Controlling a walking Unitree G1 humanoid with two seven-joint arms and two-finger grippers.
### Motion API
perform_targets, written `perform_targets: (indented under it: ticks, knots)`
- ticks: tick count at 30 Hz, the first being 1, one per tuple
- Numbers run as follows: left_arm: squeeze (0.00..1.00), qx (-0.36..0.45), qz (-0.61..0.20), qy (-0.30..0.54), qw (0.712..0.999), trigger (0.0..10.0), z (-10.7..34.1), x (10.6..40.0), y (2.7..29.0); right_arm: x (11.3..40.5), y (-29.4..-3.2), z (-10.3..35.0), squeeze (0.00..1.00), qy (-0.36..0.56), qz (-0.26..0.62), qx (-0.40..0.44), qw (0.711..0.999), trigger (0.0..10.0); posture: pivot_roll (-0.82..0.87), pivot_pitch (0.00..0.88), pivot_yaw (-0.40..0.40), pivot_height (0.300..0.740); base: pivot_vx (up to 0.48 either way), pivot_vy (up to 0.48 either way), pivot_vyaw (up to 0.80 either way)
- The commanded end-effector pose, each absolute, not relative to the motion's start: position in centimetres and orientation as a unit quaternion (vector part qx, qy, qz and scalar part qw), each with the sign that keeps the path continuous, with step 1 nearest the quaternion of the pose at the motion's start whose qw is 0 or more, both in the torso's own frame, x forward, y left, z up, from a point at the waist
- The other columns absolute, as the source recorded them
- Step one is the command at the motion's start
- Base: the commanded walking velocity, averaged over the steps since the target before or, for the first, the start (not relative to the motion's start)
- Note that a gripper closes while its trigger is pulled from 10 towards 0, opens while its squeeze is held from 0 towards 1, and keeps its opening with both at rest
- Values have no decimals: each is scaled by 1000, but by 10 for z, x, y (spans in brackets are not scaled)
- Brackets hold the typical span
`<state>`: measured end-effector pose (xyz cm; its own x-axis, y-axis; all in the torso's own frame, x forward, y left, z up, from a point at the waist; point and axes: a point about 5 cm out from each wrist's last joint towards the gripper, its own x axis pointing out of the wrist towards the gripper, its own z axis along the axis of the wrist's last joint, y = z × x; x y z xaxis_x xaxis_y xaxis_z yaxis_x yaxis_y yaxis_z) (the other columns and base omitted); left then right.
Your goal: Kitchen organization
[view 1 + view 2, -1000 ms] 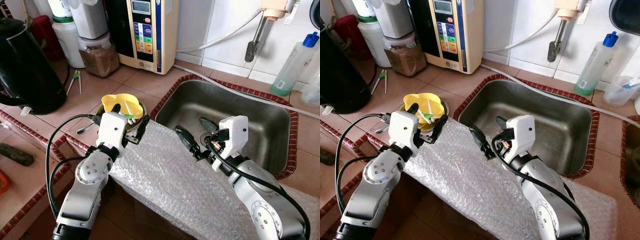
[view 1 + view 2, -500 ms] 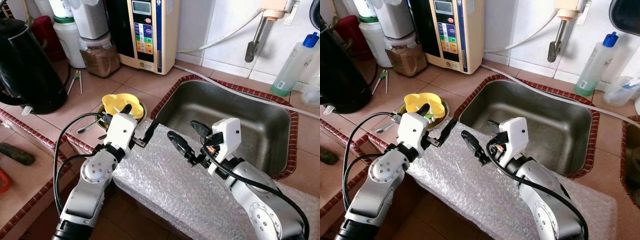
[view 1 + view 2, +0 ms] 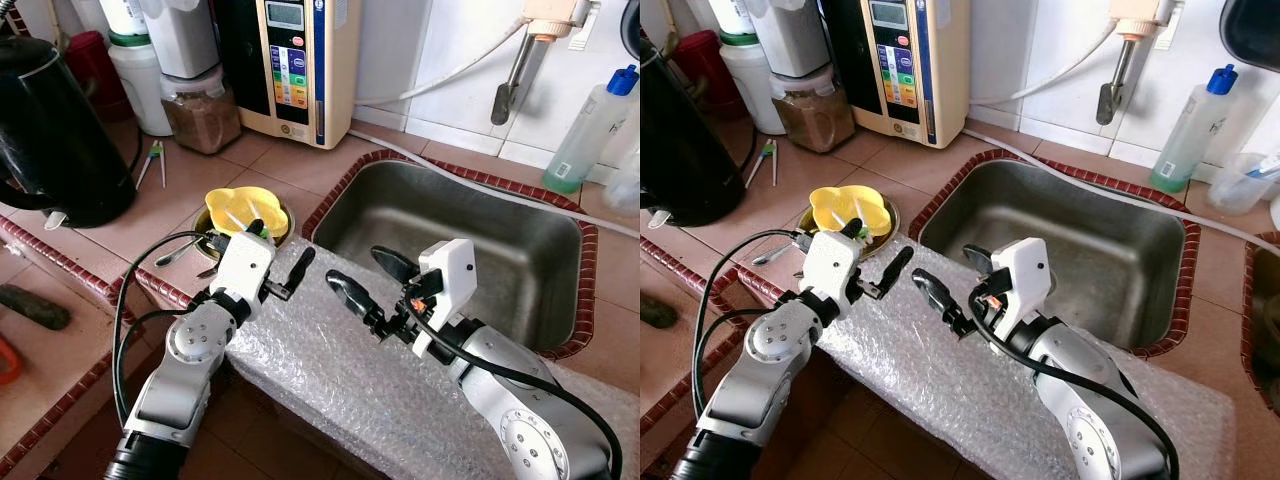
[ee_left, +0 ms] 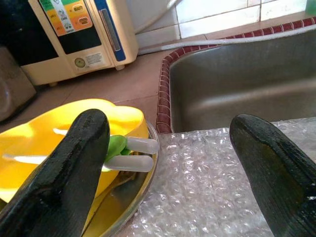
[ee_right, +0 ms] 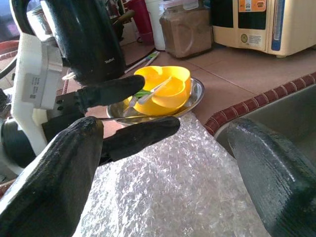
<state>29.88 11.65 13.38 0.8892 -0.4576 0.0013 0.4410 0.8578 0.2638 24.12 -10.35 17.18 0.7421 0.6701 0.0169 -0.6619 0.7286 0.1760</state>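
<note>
A sheet of clear bubble wrap (image 3: 380,370) lies draped over the front edge of a terracotta-tiled kitchen counter (image 3: 290,165), just beside a stainless steel sink (image 3: 480,235) edged in red mosaic; its lower end runs out of the picture. Both robot grippers hover close above the sheet, facing each other. The left gripper (image 3: 278,250) has its two black fingers spread wide and holds nothing; one finger partly covers a yellow plastic bowl (image 3: 240,208) that sits in a shallow metal dish (image 4: 136,197) at the sheet's corner. A white utensil with a green piece (image 4: 129,153) lies in the bowl, too small to identify. The right gripper (image 3: 365,280) is also wide open and empty, near the sink's rim. Behind stand a black electric kettle (image 3: 45,130), a cream water purifier with coloured buttons (image 3: 290,65), a jar of brown powder (image 3: 195,110) and a clear bottle with a blue cap (image 3: 590,125), its base in full view behind the sink's far edge.
</note>
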Motion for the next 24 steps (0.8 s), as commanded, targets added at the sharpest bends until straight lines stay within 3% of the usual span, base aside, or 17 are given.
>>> perform_targets:
  ticks: [1, 6, 7, 8, 9, 10, 12, 13, 14, 15, 24]
  knots:
    - [0, 144, -245, -36, 958, 10000, 135, 301, 113, 237, -100, 175, 0, 20, 373, 84, 924, 10000, -109, 55, 30, 740, 0, 0, 0]
    - [0, 149, -248, -40, 956, 10000, 135, 302, 112, 236, -100, 175, 0, 21, 373, 83, 924, 10000, -110, 57, 31, 740, 0, 0, 0]
    - [0, 148, -245, -42, 957, 6039, 136, 302, 114, 236, -100, 175, 0, 21, 372, 83, 924, 10000, -110, 58, 31, 740, 0, 0, 0]
    - [0, 149, -244, -43, 957, 4510, 136, 303, 114, 236, -100, 175, 0, 21, 371, 83, 925, 10000, -110, 58, 30, 740, 0, 0, 0]
    - [0, 149, -244, -43, 957, 4510, 136, 303, 115, 236, -100, 175, 0, 21, 371, 83, 925, 10000, -110, 58, 30, 740, 0, 0, 0]
    - [0, 149, -244, -43, 957, 3373, 136, 303, 115, 236, -100, 175, 0, 21, 371, 83, 925, 10000, -110, 58, 30, 740, 0, 0, 0]
    - [0, 148, -240, -43, 958, 3373, 136, 303, 117, 236, -100, 174, 0, 21, 371, 83, 925, 10000, -109, 58, 30, 740, 0, 0, 0]
    - [0, 148, -239, -42, 959, 784, 135, 303, 118, 236, -100, 174, 0, 22, 371, 83, 925, 10000, -109, 58, 29, 740, 0, 0, 0]
    - [0, 148, -239, -42, 959, 784, 135, 303, 118, 236, -100, 174, 0, 22, 371, 83, 925, 10000, -109, 58, 29, 740, 0, 0, 0]
    - [0, 149, -237, -42, 959, 0, 135, 303, 119, 236, -100, 174, 0, 21, 371, 84, 925, 10000, -108, 58, 28, 740, 0, 0, 0]
    - [0, 148, -230, -45, 961, 0, 135, 303, 123, 234, -101, 176, 0, 26, 398, 95, 912, 10000, -107, 61, 27, 740, 0, 0, 0]
